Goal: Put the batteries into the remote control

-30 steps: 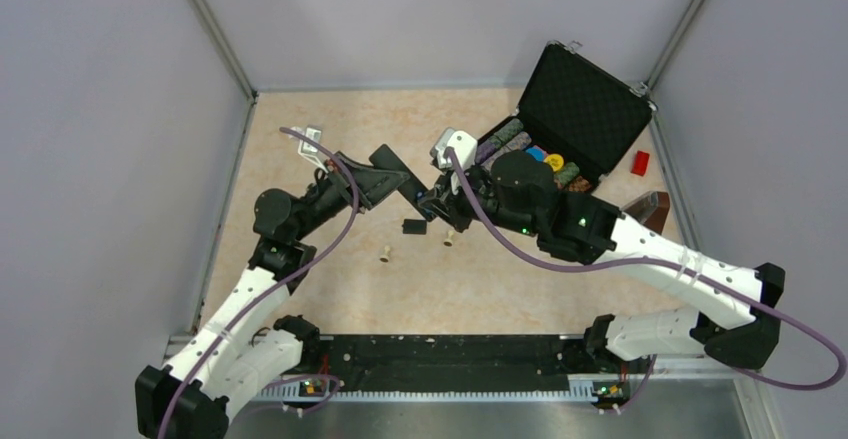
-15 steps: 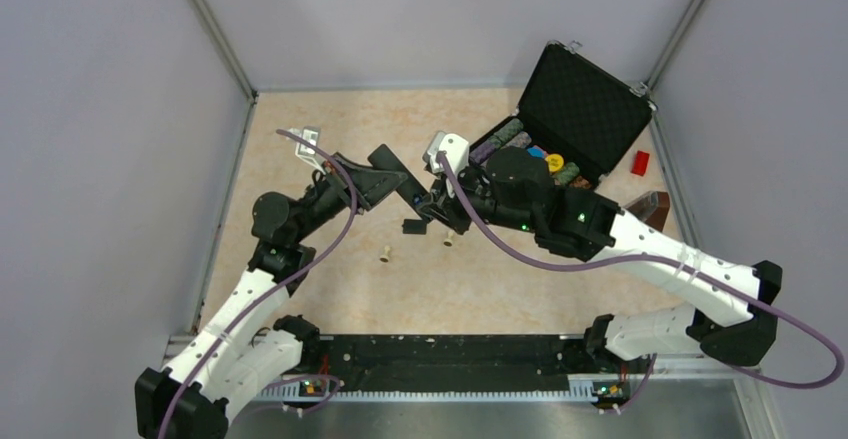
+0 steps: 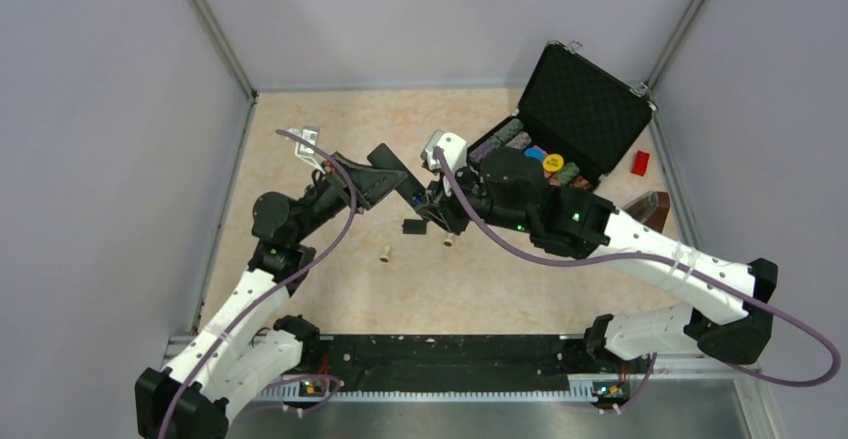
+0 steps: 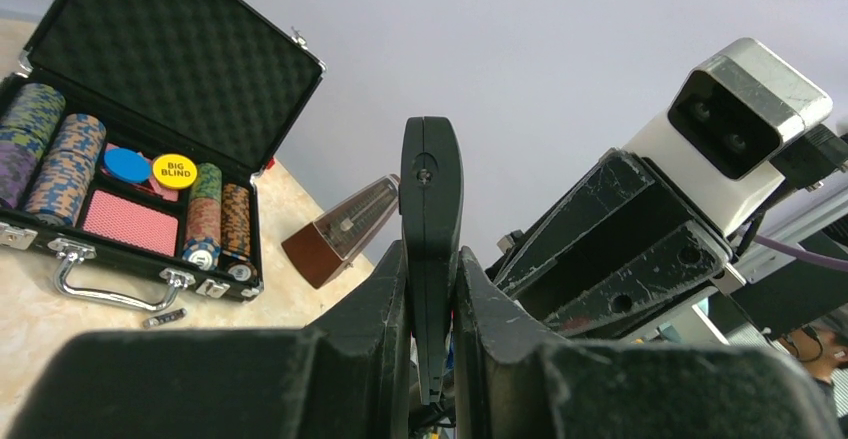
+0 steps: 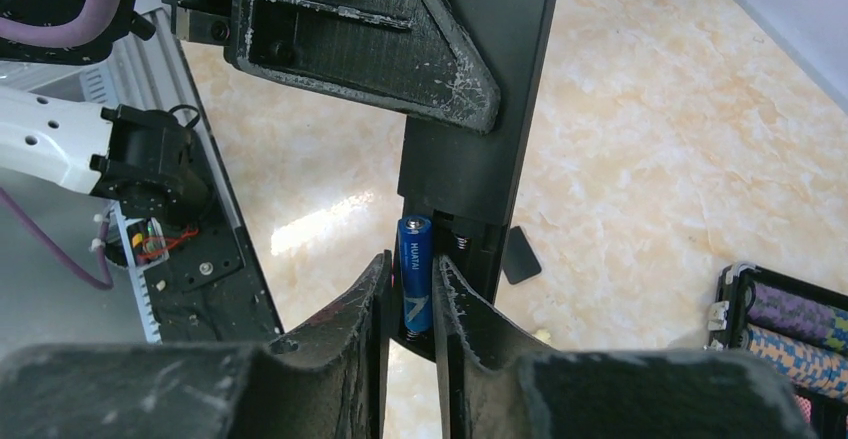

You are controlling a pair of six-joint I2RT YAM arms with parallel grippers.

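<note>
The remote control (image 4: 431, 189) is a slim black bar standing edge-on between my left gripper's (image 4: 432, 289) fingers, which are shut on it. It hangs above the table (image 3: 330, 279) between both arms. In the right wrist view its open back (image 5: 478, 174) faces me. A blue battery (image 5: 415, 274) lies in the left slot against a spring. My right gripper (image 5: 410, 289) straddles this battery, its jaws parted a sliver, with a thin dark gap on the left side. The slot beside it shows a bare spring. The small black back cover (image 3: 413, 226) lies on the table below.
An open black chip case (image 3: 570, 119) stands at the back right, with a brown metronome (image 3: 650, 209) and a red block (image 3: 641, 163) near it. Two beige pegs (image 3: 385, 255) (image 3: 448, 240) stand on the table under the grippers.
My right gripper has shifted slightly left toward the remote control, and its jaws have eased apart around the battery. The left arm has held still with the remote control.
</note>
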